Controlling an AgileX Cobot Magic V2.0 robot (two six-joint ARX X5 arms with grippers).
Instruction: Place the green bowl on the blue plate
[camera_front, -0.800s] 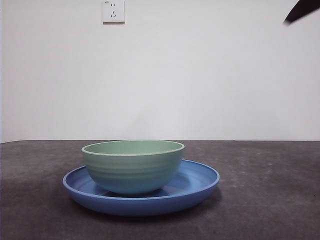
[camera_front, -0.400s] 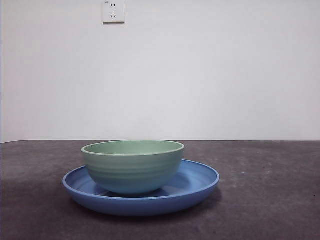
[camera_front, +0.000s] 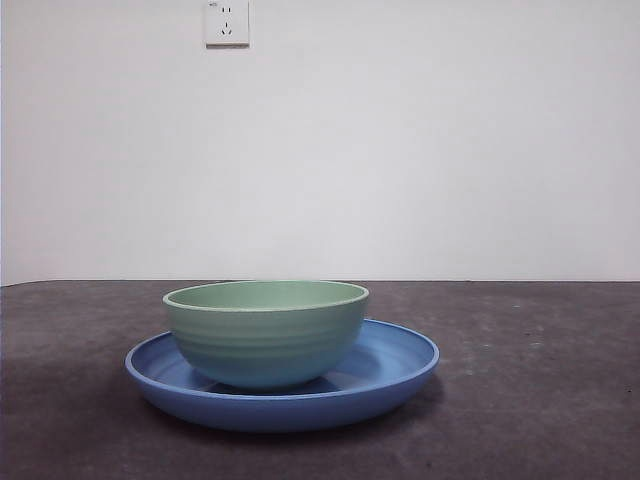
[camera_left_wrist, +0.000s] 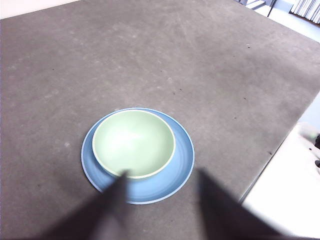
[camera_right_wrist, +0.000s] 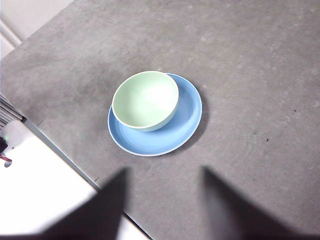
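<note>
A: How far along does this look?

B: Done, I'd say. The green bowl (camera_front: 266, 332) sits upright inside the blue plate (camera_front: 398, 372), its base on the plate's floor. It's off-centre, though: from the front, more bare plate shows on one side than the other, and both wrist cameras show the bowl crowding one part of the rim.

A: Anything left to do?

B: Not that I can see. The bowl is empty, level, and nothing touches it. The plate rests flat on the dark table (camera_front: 540, 400).

A: And the grippers?

B: Both are up high, well apart from the dishes. The left gripper (camera_left_wrist: 162, 200) looks down with its two black jaws spread wide and nothing between them; the bowl (camera_left_wrist: 134, 143) and plate (camera_left_wrist: 172, 177) lie far below it. The right gripper (camera_right_wrist: 165, 200) is the same, jaws apart and empty, with the bowl (camera_right_wrist: 145, 100) and plate (camera_right_wrist: 185, 117) well beneath.

A: So neither is holding anything?

B: Neither. The front camera shows no arm at all, only the dishes and a socket (camera_front: 227, 22) on the wall
</note>
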